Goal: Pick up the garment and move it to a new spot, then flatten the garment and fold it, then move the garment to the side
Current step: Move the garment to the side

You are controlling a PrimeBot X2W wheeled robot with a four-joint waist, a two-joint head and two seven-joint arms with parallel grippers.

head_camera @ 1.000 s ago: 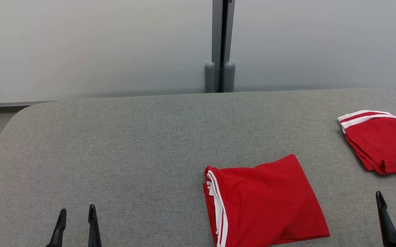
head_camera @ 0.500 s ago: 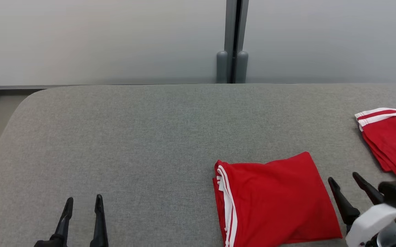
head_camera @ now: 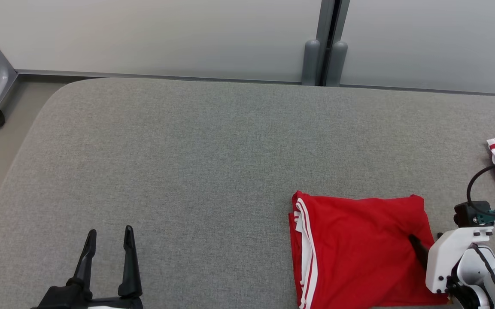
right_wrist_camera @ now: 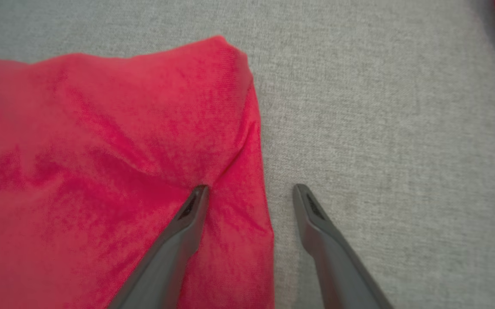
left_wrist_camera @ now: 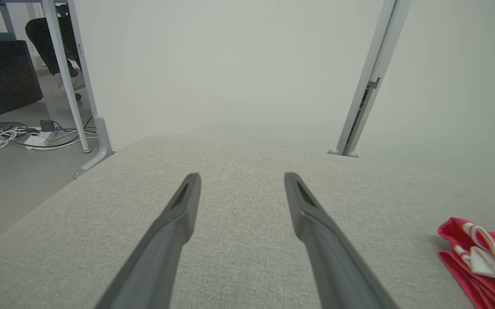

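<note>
Left gripper: two long, tapered dark fingers on a black base. Right gripper: matching fingers, each with a slot recessed near the tip. Right wrist: white angular housing carrying a black block, teal plug and looping black cable.

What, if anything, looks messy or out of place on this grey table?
Nothing is spilled or damaged. The folded red garment is slightly untidy: its white-striped layers poke out unevenly at the left edge, and the cloth puckers at its right edge, where one finger of the open right gripper appears to press on it.
</note>
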